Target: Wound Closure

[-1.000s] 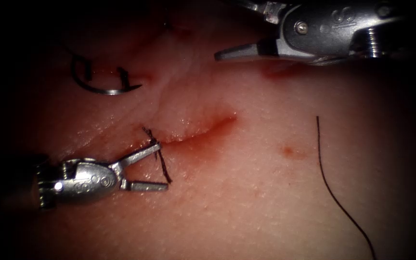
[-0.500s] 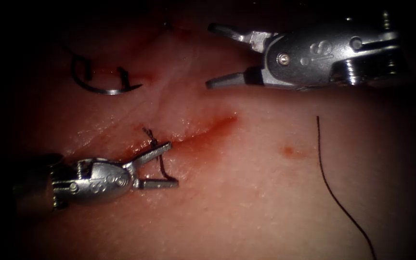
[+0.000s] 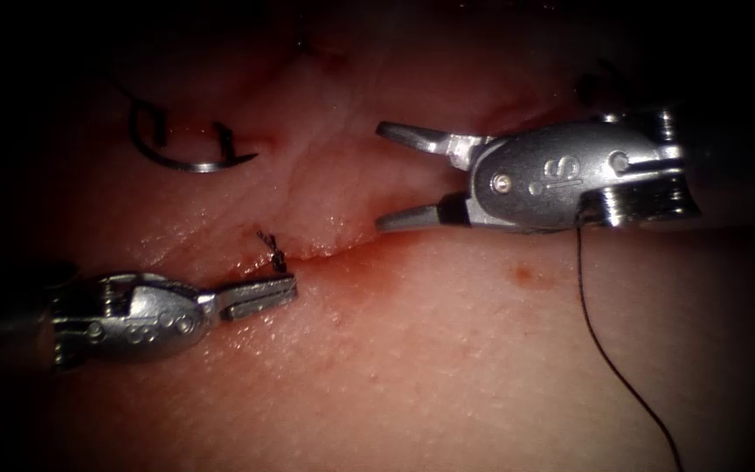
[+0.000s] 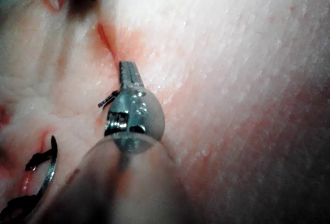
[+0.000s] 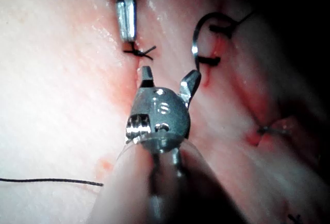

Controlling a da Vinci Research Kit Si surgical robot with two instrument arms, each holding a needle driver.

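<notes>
Checking closure progress: found one dark knotted stitch [image 3: 273,253] already tied on the red-edged cut [image 3: 369,238] in the pale pink tissue [image 3: 447,367], with short ends sticking out. Saw the cut to the right of that knot still gaping, unstitched and wet with red fluid [image 3: 399,225], so judged the job early to mid, with most of the closing left. Spotted further dark stitches [image 5: 268,128] in the right wrist view, down at the lower right, below the needle; couldn't place them relative to this cut. Found the small silver left tool [image 3: 259,297] lying low on the left of the cut, jaws closed, tips touching the knot; judged them pinched on the knot's short thread tail, though couldn't see the thread inside. Found the larger silver right tool [image 3: 382,175] over the cut, jaws wide apart, gripping nothing. Located the curved steel needle [image 3: 190,162] well apart from both tools, upper left of the cut, held by neither; looked to be resting on the surface with dark thread crossing it, couldn't confirm whether any part sat in the tissue. Noted a long loose dark thread [image 3: 609,358] lying on the right side, running up behind the right tool's wrist. Read the surface as soft, glistening and slippery. Saw dark surroundings beyond the lit patch and plenty of working room between the tools.
</notes>
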